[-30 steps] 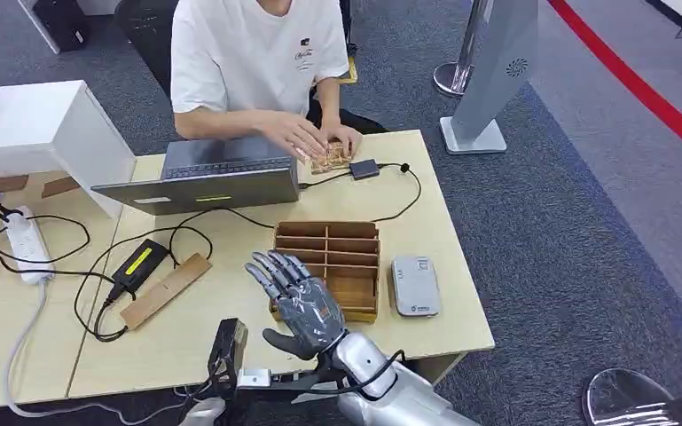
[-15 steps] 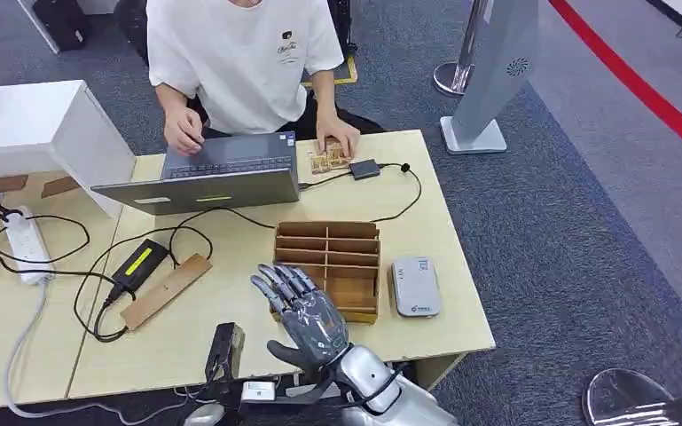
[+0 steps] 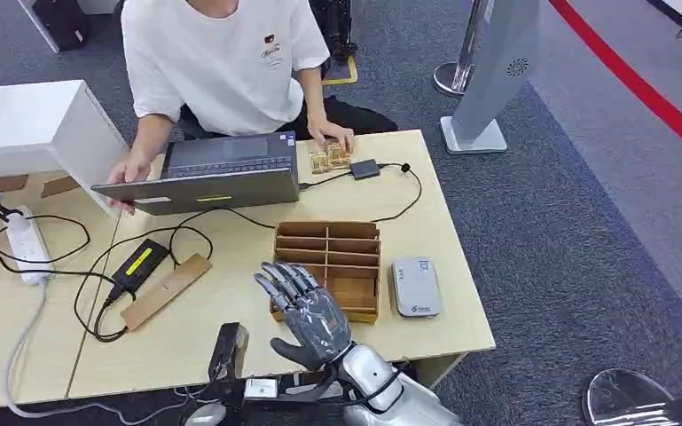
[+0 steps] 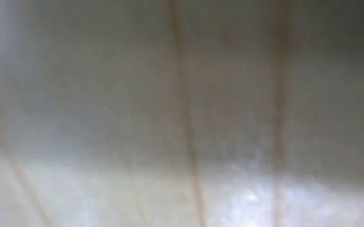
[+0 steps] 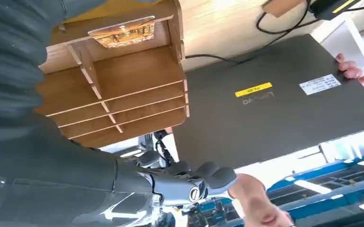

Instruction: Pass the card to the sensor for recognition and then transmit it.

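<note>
My right hand hovers open, fingers spread, over the near left corner of the wooden divider box; it holds nothing. In the right wrist view the hand is stretched out past the box, and one patterned card lies in an end compartment. A grey-white card reader lies flat just right of the box. At the table's far edge a person's hand rests on a small stack of cards beside a small black device on a cable.
A person in a white shirt sits across the table and holds the edge of a grey laptop. A black power brick, a wooden strip and looping cables lie left of the box. A white box stands far left.
The person has shifted left and moved one hand from the keyboard to the laptop's left edge. My right hand has drawn back slightly toward the near table edge, still open.
</note>
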### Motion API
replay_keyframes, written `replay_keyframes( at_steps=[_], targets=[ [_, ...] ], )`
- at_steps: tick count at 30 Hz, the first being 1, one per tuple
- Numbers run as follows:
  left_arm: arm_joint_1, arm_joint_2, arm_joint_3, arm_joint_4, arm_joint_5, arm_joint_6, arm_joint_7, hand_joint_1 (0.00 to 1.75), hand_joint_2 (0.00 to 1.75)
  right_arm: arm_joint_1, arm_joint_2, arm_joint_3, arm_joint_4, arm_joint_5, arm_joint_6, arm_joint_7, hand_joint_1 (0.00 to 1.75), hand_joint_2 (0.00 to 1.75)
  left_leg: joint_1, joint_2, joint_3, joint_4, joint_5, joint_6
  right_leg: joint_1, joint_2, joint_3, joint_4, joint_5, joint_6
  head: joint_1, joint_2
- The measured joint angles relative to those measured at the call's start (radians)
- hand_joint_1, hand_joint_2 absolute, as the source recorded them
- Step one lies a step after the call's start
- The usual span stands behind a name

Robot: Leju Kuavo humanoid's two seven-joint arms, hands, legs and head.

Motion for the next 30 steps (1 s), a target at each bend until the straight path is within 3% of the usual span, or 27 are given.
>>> replay_keyframes(
  at_steps=[30],
  targets=[
    [0.003,0.001,0.001,-0.004,-0.003,0.003,0.000,0.00,1.75,0.000,-0.034,-0.068,-0.052,-0.003,0.001,-0.001,0.00,1.75,0.000,0.000,0.000,0.000,0.000,0.000,0.000,0.000,0.000,0.000,0.000,0.000,0.000,0.000]
  ],
)
